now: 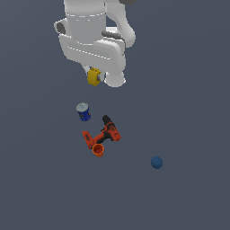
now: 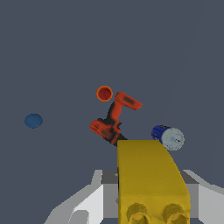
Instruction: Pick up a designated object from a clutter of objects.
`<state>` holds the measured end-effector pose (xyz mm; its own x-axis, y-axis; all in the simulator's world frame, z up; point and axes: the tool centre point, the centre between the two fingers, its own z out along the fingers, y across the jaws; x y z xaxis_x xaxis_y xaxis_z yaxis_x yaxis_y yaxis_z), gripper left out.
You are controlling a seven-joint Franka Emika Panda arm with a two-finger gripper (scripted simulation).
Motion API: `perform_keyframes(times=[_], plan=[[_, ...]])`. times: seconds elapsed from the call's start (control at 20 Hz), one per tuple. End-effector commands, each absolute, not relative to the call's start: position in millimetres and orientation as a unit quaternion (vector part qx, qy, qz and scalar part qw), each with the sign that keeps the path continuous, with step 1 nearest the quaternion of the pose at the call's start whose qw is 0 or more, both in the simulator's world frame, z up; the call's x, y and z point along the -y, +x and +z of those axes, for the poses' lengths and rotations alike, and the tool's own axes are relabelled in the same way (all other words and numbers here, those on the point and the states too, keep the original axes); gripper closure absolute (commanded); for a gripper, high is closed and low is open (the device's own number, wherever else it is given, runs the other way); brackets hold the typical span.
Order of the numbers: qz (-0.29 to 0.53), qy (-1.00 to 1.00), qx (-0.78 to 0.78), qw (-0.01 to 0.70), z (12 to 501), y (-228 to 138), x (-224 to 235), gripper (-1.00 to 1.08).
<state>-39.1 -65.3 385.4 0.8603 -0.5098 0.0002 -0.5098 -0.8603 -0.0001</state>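
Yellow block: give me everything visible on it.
The yellow block is a plain, matte, boxy piece with two round studs on one end, seen in the wrist view. It sits between the fingers of the gripper, under the white arm and well apart from the clutter on the floor. Nothing else touches it.

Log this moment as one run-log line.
phase: lift | tool: shut on yellow block | block: off floor | left below: blue can, power drill, orange cup, blue ball
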Motion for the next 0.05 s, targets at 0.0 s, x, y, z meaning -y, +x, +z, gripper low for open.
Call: perform_keyframes(times=[0.0], plan=[[0.0,-0.965,-0.264,0.0,386.7,-38.5,66.1,1.08]])
